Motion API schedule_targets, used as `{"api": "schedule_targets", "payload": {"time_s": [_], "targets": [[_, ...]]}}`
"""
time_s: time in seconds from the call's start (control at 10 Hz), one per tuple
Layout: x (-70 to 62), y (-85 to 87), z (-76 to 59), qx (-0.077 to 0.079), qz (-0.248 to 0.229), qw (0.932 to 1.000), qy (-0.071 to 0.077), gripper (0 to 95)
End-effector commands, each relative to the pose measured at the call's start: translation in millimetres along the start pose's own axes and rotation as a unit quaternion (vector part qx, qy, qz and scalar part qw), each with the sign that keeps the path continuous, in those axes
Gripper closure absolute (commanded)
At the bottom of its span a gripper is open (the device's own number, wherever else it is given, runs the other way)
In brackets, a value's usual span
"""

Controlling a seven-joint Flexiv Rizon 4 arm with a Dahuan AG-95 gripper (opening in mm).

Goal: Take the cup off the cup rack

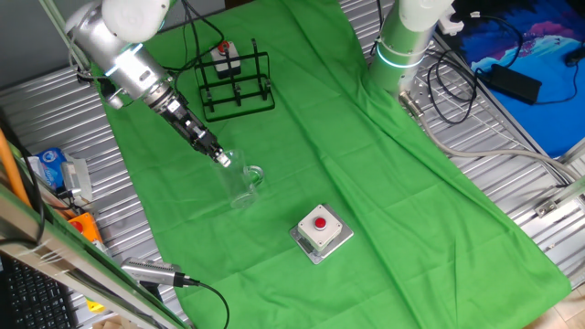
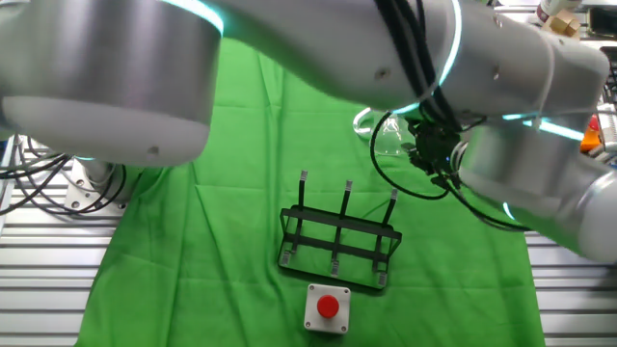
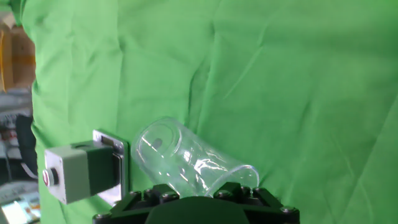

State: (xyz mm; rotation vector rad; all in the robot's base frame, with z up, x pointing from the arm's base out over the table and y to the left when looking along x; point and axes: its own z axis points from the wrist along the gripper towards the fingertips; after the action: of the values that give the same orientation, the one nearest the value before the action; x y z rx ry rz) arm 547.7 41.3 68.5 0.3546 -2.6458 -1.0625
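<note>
We hold the cup (image 1: 243,182) in the gripper (image 1: 222,159), clear of the rack (image 1: 236,85). In one fixed view the fingertips meet the cup at its rim, and the cup hangs below and beyond them over the green cloth (image 1: 384,192), between the rack and the grey box (image 1: 321,230) with the red button (image 1: 320,222). We cannot tell from this view whether the cup base touches the cloth or hangs just above it.

The hand view shows the cup (image 3: 186,163) tilted, its base pointing away from the camera and its open end at the gripper body. We judge the fingers to be clamped on the rim wall, since the cup keeps this slanted pose with no other support. The jaws themselves are hidden under the gripper housing, so the closure is inferred, not seen.

The other fixed view shows the rack (image 2: 339,241) with all three pegs bare and the cup (image 2: 384,133) well apart from it, behind the arm's cables. The rack stands upright and undisturbed.

We judge the removal step as done: the cup is off its peg and carried to open cloth. The remaining step would be to set the cup down. The risk is the rim grip: a thin glass wall held at one edge can pivot or slip, and the box lies near the cup.
</note>
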Motion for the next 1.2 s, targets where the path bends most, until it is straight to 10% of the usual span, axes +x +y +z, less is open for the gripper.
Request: {"api": "schedule_targets", "payload": {"time_s": [0.1,0.5,0.7,0.8,0.9,1.2], "targets": [[-10.1,2.2,3.8,0.012,0.035,0.9993,-0.005,95.0],[-15.6,5.7,0.8,0.035,0.034,0.9988,-0.009,95.0],[-17.1,13.4,-6.2,0.102,0.002,0.9944,-0.026,95.0],[-17.3,15.0,-7.4,0.107,0.001,0.9939,-0.029,95.0],[-20.0,25.7,-16.2,0.156,-0.021,0.9865,-0.047,95.0],[-34.8,58.4,-42.0,0.214,-0.039,0.9721,-0.087,95.0]]}}
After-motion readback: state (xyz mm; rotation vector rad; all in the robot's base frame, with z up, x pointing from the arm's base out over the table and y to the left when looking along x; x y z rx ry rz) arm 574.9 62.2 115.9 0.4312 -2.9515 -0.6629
